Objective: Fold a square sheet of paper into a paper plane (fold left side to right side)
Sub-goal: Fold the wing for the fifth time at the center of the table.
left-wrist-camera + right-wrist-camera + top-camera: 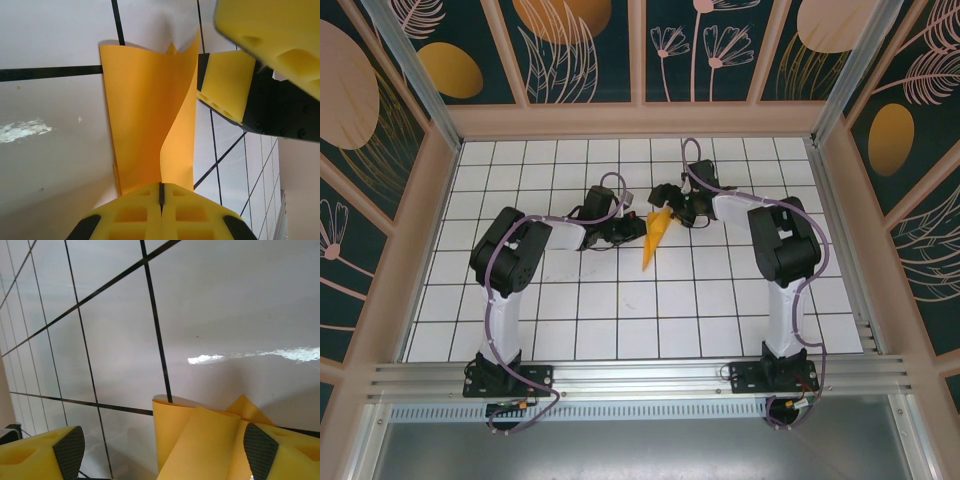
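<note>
The orange-yellow sheet of paper [654, 240] lies mid-table, folded into a narrow pointed dart with its tip toward the near edge. My left gripper [632, 231] reaches it from the left. In the left wrist view this gripper [161, 192] is shut, and the paper [142, 115] comes out from between its pads, one flap curling upward. My right gripper [668, 206] hovers at the paper's far end. Seen from the right wrist, that gripper [165, 452] is open, its fingers [70, 452] standing on either side of the raised paper folds [200, 440] without pressing them.
The white grid-tiled table [570, 300] is enclosed by painted panel walls [410, 200] on the left, back and right. An aluminium rail [640, 375] with both arm bases runs along the near edge. The right gripper's yellow fingers [227, 85] show close beside the paper in the left wrist view.
</note>
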Controlling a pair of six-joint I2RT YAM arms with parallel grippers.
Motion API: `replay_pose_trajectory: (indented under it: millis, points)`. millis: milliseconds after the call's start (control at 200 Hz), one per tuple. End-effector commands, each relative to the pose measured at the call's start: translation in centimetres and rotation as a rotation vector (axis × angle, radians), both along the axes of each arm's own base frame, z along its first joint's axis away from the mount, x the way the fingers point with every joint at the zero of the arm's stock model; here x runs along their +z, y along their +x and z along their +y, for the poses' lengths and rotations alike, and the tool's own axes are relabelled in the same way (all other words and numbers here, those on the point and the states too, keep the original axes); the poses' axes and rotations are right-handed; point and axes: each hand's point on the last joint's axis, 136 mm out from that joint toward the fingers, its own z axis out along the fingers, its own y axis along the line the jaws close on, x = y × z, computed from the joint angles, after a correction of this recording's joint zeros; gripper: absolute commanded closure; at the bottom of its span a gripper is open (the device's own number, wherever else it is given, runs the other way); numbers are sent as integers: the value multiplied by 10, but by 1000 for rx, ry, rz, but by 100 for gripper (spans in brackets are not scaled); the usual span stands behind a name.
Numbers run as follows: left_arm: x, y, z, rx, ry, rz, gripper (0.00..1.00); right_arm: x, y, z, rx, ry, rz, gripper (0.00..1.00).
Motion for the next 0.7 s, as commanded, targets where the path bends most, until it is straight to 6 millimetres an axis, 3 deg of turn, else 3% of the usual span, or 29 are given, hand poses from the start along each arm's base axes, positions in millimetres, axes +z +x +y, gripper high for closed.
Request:
replay_pose_trajectory:
  millis: [0, 340, 696]
  points:
    - [-5, 5, -1, -6, 11, -14, 100, -14, -3, -2, 9, -50, 34, 14]
    - [-4, 11, 1, -25, 69, -49, 100, -35, -12, -8, 25, -117, 94, 14]
    - [-18, 15, 4, -25, 120, -40, 100, -37, -14, -6, 41, -127, 96, 14]
